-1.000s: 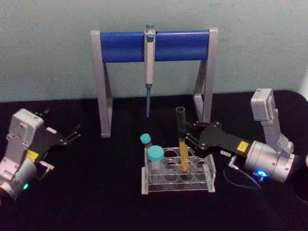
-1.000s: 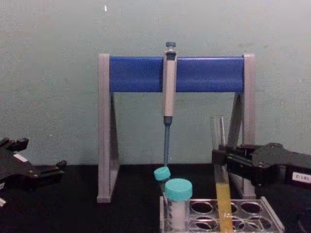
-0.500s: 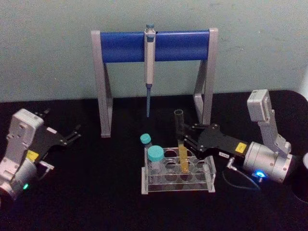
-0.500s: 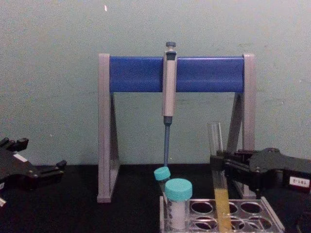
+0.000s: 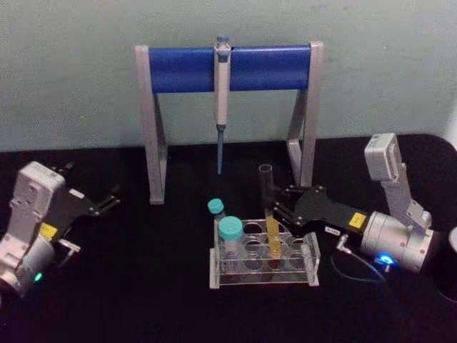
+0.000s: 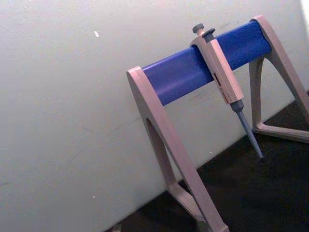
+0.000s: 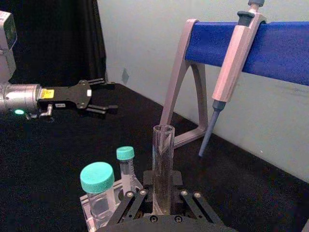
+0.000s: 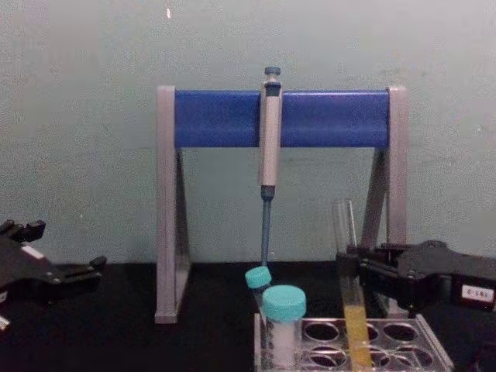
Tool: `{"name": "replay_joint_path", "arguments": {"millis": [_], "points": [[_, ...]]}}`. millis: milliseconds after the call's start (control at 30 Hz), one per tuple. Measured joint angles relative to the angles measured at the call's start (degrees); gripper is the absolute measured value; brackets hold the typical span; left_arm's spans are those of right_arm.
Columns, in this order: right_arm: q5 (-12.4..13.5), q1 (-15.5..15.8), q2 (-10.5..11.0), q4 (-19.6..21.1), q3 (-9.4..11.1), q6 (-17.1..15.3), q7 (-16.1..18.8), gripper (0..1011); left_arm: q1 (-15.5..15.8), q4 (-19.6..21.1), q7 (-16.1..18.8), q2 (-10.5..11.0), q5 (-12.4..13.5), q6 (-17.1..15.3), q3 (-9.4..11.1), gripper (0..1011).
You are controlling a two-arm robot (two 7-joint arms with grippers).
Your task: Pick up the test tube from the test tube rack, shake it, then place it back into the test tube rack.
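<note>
The test tube (image 5: 273, 239), long clear glass with yellow liquid in its lower part, stands slightly tilted with its bottom inside a middle hole of the translucent test tube rack (image 5: 261, 276). My right gripper (image 5: 276, 208) reaches in from the right and is shut on the glass above the rack. In the chest view the right gripper (image 8: 350, 269) clamps the test tube (image 8: 354, 325) just above the liquid. The right wrist view shows the test tube (image 7: 163, 154) rising between my fingers. My left gripper (image 5: 109, 199) rests open at the far left, well away from the rack.
Two teal-capped tubes (image 5: 231, 230) (image 5: 216, 207) stand in the rack's left end. Behind the rack stands the grey-and-blue pipette stand (image 5: 178, 69) with a pipette (image 5: 222, 86) hanging from it. A dark object (image 5: 450, 261) sits at the right edge.
My right gripper has lowered with the test tube, and the tube's open top now sits lower as its bottom goes deeper into the rack. The left arm has not moved.
</note>
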State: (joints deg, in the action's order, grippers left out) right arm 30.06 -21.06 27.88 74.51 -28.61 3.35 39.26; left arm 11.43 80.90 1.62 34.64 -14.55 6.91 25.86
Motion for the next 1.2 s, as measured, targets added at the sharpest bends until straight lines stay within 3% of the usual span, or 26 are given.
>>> {"name": "replay_joint_path", "arguments": {"millis": [833, 1200], "points": [[0.0, 0.0, 0.0, 0.0, 0.1, 0.2, 0.1, 230, 0.0, 0.0, 0.0, 0.0, 0.0, 0.0, 0.0, 1001], [0.1, 0.0, 0.0, 0.0, 0.1, 0.3, 0.2, 554, 0.0, 0.0, 0.0, 0.0, 0.0, 0.0, 0.0, 1001]]}}
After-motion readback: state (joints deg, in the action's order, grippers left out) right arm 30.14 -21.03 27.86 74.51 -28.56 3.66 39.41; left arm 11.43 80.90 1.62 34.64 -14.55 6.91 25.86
